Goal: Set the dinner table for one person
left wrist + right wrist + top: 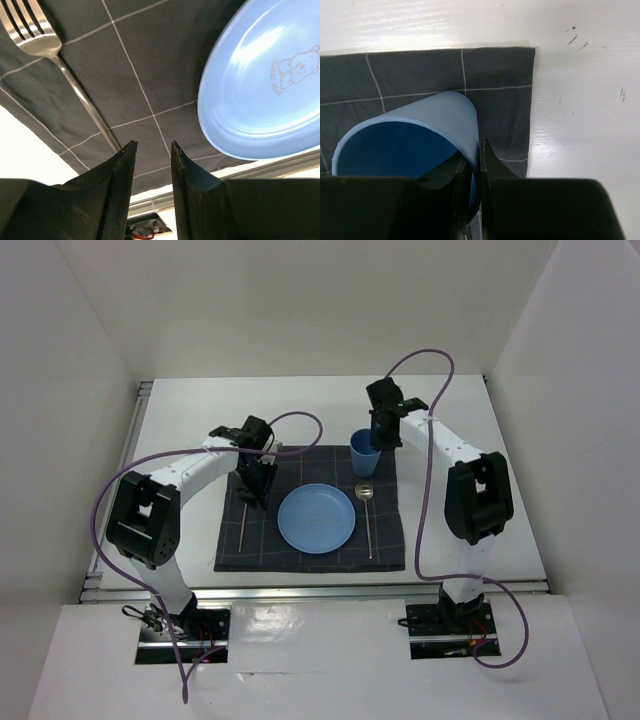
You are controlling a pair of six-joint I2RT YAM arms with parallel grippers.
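- Fork [45, 47], ahead-left of the left jaws: polished metal, bright sheen.
- Plate [260, 85], to their right: pale blue plastic, smooth, glossy.
- Cloth mat [150, 65] beneath: dark grey woven cloth, matt.
- Cup [420, 135], its wall between the right jaws: blue plastic, smooth, dull sheen.
- Table [580, 100] beyond them: white, matt, faintly grained.
- Left jaws' inner faces: black, finely textured.
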